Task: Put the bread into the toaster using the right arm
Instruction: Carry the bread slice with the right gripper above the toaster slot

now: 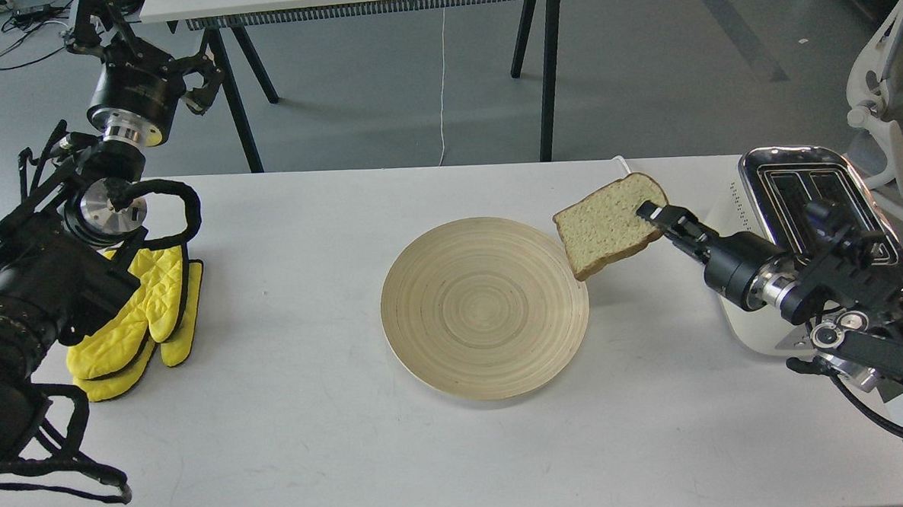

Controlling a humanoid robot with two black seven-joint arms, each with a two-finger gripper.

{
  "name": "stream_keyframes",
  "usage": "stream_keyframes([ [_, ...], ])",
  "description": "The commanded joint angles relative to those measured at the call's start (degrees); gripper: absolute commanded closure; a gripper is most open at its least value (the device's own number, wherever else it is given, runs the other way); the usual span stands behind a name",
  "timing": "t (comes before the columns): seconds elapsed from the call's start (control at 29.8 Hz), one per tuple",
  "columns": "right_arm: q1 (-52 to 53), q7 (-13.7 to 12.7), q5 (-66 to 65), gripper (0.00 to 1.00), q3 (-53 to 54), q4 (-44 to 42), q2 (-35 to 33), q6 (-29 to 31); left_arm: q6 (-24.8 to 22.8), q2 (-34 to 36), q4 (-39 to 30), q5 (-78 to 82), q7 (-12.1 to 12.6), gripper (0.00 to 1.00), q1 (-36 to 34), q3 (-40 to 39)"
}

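Between plate [486, 359] and toaster [818, 192], right gripper [650, 213] pinches the bread [607, 228] clear off the table; pickup done, both slots empty, carry and drop-in remain; left gripper's [201, 75] open and empty

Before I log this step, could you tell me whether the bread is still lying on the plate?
No, the bread is held in the air by the right hand, tilted beside the plate's right edge.
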Motion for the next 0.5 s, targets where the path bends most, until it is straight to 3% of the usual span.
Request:
stream_keyframes([
  [0.0, 3.3, -0.5, -4.8, 0.93, -0.1, 3.1, -9.5, 0.1, 0.0, 0.0, 0.0, 0.0, 0.0, 0.0, 0.1, 0.1],
  [0.17, 3.8, -2.8, -10.1, 0.94, 0.0, 5.5, -19.7, 0.1, 0.0, 0.0, 0.0, 0.1, 0.0, 0.0, 0.1, 0.1],
  [0.47, 3.3, -3.1, -14.2, 0.95, -1.1, 7.4, -31.4, 0.1, 0.0, 0.0, 0.0, 0.0, 0.0, 0.0, 0.1, 0.1],
])
